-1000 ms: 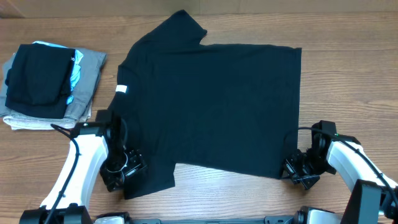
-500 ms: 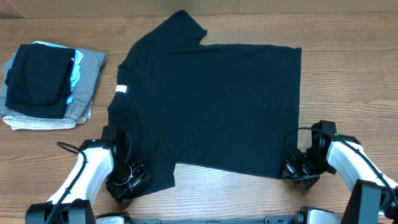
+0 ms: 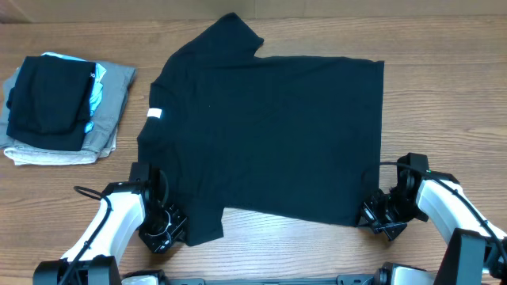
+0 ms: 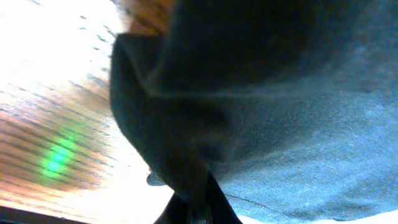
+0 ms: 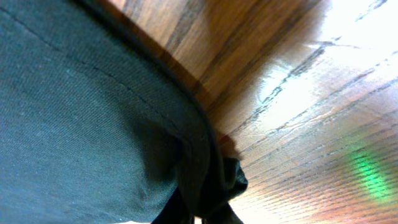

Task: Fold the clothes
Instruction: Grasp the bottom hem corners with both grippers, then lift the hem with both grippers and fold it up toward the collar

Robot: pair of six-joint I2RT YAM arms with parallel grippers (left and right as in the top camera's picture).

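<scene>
"At the near edge, what changed?"
"The left gripper [image 3: 166, 230], open a second ago, now clamps the T-shirt [image 3: 269, 134] by its sleeve."
"The right gripper [image 3: 375, 217]?"
"Still pinching the hem corner. The shirt lies flat on the table [image 3: 444, 95], with a folded pile [image 3: 59, 111] far left."
</scene>
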